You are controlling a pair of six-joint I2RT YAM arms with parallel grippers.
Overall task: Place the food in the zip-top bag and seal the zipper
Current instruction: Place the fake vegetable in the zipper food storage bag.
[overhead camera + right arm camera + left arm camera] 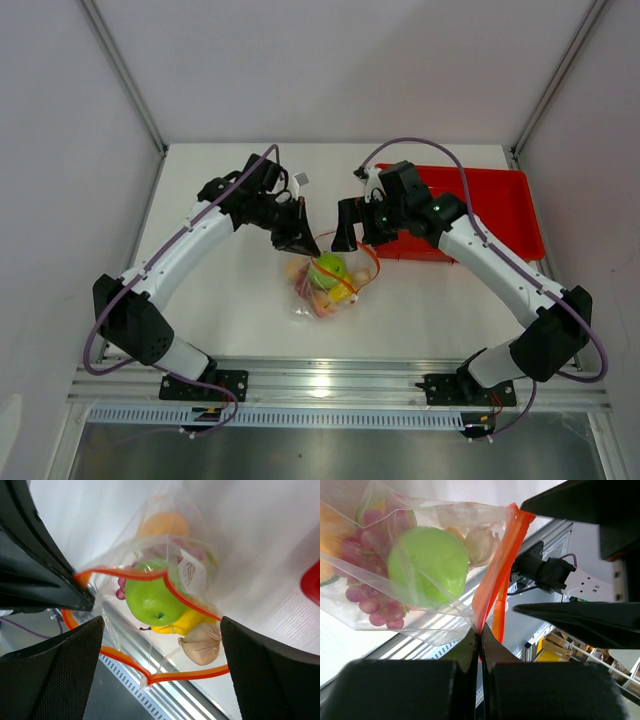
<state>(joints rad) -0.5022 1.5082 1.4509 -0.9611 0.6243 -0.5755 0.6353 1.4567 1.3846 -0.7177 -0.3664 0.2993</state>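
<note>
The left gripper (303, 243) is pinched tight on the zip-top bag (325, 285), its two jaws pressed together on the middle of one side of the orange-red zipper (502, 570), and the bag hangs down from that hold over the middle of the white table (220, 320). I cannot tell whether the bag's bottom touches the tabletop.

Just to the right, the right gripper (355, 238) has its jaws spread wide apart. In its own wrist view they stand either side of the bag's mouth and hold nothing.

The mouth is not sealed: in the right wrist view the zipper's two strips gape apart in a loop.

The food sits inside the clear plastic. A green apple (328, 268) is uppermost, purple grapes (370, 600) lie beside it, a yellow fruit (185, 622) sits under the apple, and a pale lumpy piece (202, 642) lies at the bag's edge. Something orange shows further down, too blurred to name.

A red tray (500, 215) lies on the far right of the table, behind the right arm.
</note>
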